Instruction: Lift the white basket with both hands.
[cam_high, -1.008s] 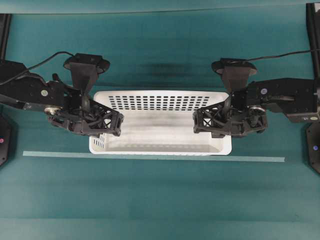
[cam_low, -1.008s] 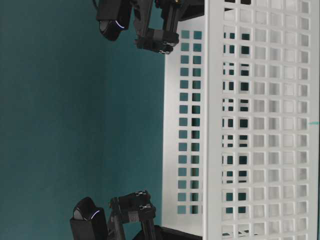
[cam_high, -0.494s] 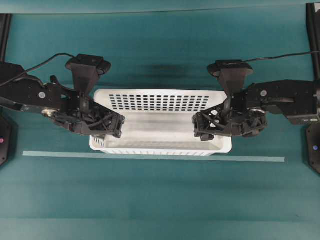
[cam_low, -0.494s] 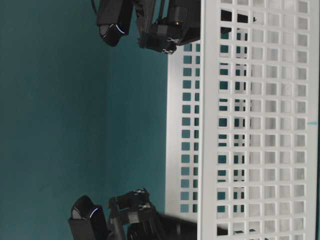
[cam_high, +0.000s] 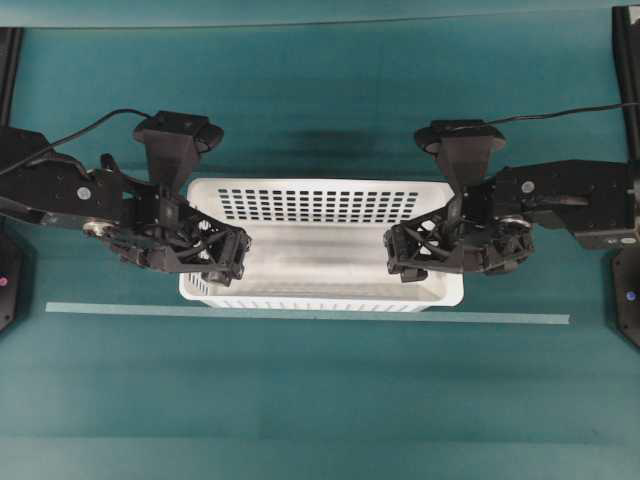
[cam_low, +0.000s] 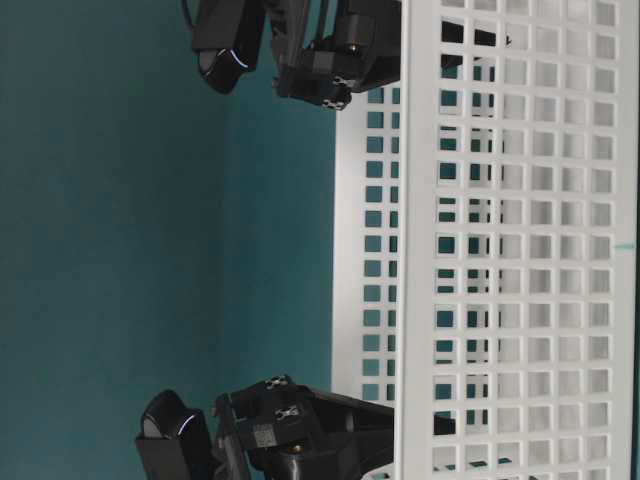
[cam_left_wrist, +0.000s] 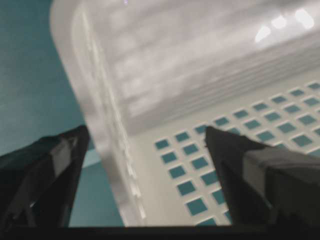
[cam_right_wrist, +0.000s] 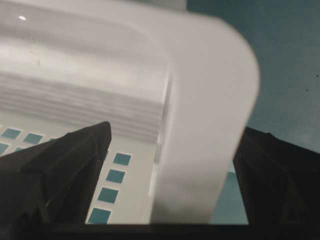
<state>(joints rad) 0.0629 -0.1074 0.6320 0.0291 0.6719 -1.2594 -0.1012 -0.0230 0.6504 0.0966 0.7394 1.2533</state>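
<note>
The white basket (cam_high: 320, 205) stands on the teal table, mid-view from overhead. My left gripper (cam_high: 222, 262) is open astride the basket's left end wall. In the left wrist view one finger (cam_left_wrist: 45, 175) is outside the rim (cam_left_wrist: 100, 125) and the other inside, with gaps on both sides. My right gripper (cam_high: 405, 255) is open astride the right end wall. Its fingers (cam_right_wrist: 55, 170) flank the thick rim (cam_right_wrist: 210, 125) without touching it. The table-level view shows the perforated side (cam_low: 500, 250) with a gripper at each end.
A pale tape strip (cam_high: 300, 314) runs across the table just in front of the basket. Black frame posts (cam_high: 8, 60) stand at the far left and right edges. Cables trail from both wrist cameras.
Both grippers have gone from shut on the basket's end walls to open, letting it go. The basket has shifted slightly. The arms have barely moved.
</note>
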